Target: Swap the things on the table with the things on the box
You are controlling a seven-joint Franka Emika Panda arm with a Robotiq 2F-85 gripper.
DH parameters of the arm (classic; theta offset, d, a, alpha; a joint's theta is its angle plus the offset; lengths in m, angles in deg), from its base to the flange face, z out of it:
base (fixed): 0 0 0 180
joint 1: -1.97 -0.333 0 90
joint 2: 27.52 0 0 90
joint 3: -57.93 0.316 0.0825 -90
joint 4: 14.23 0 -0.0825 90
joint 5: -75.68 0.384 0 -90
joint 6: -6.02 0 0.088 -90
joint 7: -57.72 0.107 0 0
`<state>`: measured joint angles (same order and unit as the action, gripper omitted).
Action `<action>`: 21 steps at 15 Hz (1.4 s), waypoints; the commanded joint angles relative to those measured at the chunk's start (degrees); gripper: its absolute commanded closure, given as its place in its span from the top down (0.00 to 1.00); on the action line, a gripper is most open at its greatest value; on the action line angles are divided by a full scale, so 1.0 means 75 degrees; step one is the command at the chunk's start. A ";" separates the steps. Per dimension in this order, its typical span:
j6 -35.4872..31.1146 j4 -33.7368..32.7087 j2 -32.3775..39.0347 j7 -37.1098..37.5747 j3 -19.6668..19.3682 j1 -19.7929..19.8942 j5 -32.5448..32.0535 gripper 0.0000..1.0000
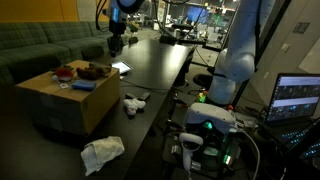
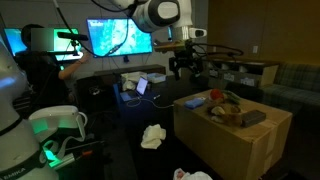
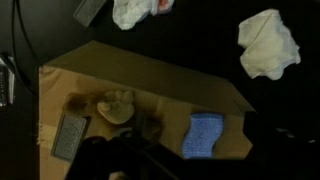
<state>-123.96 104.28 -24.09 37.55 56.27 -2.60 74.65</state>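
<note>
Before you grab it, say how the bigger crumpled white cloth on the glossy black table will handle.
The bigger crumpled white cloth lies in soft folds: probably floppy, likely to drape. It looks thin, so likely light. On the glossy black table it may slide when pushed.

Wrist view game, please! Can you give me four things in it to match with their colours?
Things:
1. sponge
2. cloth
3. box
4. table

Colours:
A. black
B. blue
C. tan
D. white

Pairs: 1-B, 2-D, 3-C, 4-A
</note>
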 commanded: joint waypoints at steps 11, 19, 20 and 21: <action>-0.1788 -0.4025 0.4503 0.2386 -0.0526 0.0239 -0.1383 1.00; -0.1222 -0.4997 0.5231 0.2921 -0.0608 0.0211 -0.1405 1.00; -0.1172 -0.5120 0.5347 0.2960 -0.0600 0.0227 -0.1376 1.00; -0.1054 -0.5222 0.5427 0.2981 -0.0562 0.0261 -0.1306 1.00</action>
<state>-134.26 70.08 13.43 57.94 52.60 -0.28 65.06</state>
